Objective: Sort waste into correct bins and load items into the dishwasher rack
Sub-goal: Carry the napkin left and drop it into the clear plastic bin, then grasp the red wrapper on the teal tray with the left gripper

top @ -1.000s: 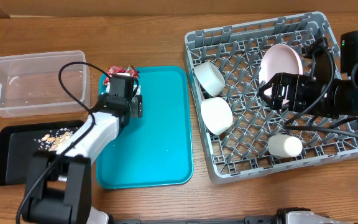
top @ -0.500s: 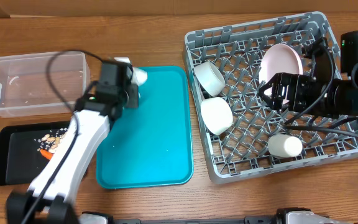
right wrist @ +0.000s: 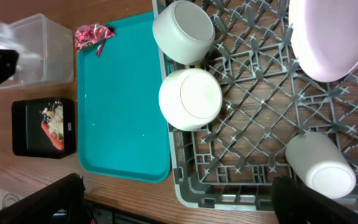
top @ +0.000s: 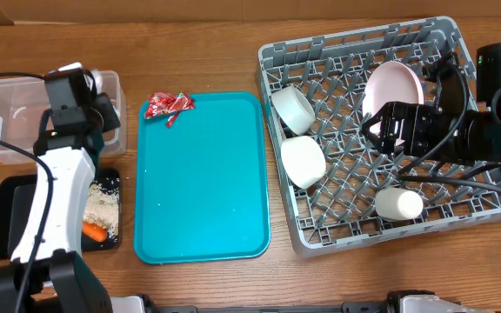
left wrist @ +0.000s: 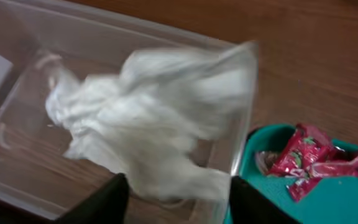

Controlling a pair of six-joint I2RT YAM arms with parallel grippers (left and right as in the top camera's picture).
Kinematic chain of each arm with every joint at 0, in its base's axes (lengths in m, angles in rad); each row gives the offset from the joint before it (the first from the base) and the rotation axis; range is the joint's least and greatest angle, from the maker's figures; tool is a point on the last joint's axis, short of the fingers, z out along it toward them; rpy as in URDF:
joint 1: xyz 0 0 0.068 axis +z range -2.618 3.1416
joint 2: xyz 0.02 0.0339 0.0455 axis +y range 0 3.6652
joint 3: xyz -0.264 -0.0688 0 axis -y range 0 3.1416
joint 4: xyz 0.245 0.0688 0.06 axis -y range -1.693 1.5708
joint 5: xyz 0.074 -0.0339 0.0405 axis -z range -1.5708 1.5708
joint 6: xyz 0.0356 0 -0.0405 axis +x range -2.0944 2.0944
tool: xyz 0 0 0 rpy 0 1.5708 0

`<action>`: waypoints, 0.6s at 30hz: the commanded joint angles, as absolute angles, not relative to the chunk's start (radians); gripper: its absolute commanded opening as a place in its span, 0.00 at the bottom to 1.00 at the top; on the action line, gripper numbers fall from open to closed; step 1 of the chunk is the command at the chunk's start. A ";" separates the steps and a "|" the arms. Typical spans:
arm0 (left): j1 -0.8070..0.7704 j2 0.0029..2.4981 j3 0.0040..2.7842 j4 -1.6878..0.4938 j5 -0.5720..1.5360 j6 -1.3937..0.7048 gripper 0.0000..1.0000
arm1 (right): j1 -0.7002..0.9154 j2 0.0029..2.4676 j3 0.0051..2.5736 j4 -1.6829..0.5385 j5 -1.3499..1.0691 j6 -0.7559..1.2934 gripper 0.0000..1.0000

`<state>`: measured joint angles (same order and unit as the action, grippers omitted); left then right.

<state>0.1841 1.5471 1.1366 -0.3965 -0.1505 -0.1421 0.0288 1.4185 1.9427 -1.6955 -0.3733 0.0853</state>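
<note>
My left gripper point(top: 100, 92) is opening and letting the crumpled white napkin point(top: 103, 81) drop over the right end of the clear tub point(top: 7, 122). In the left wrist view the napkin point(left wrist: 148, 124) is blurred beyond my fingers point(left wrist: 178, 200), above the tub point(left wrist: 23, 143). The red-and-silver wrapper point(top: 168, 104) lies at the teal tray's far left corner. The black tray point(top: 11, 217) holds beige crumbs point(top: 103, 207) and the carrot point(top: 98, 232). The grey rack point(top: 459, 187) holds two white bowls point(top: 294, 107) point(top: 303, 162), the pink plate point(top: 395, 87) and the white cup point(top: 398, 204). My right gripper point(top: 374, 130) hangs open over the rack. No cutlery shows.
The teal serving tray point(top: 203, 183) lies between the bins and the rack, with only the wrapper on it. The right wrist view shows the rack's front corner point(right wrist: 185, 193) near the table edge. Bare wood runs along the far side.
My left arm has swung left from the teal tray's corner to above the clear tub, carrying the napkin. The wrapper is now uncovered on the tray. The right arm has not moved.
</note>
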 commanded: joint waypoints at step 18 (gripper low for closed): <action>-0.101 1.847 1.229 -0.112 0.081 0.374 0.73 | 0.033 1.410 1.947 -1.694 -0.367 0.083 1.00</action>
<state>-0.1070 1.7676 1.2205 -0.1406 0.0498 0.3073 0.0288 1.4185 1.9427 -1.6958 -0.3737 0.0849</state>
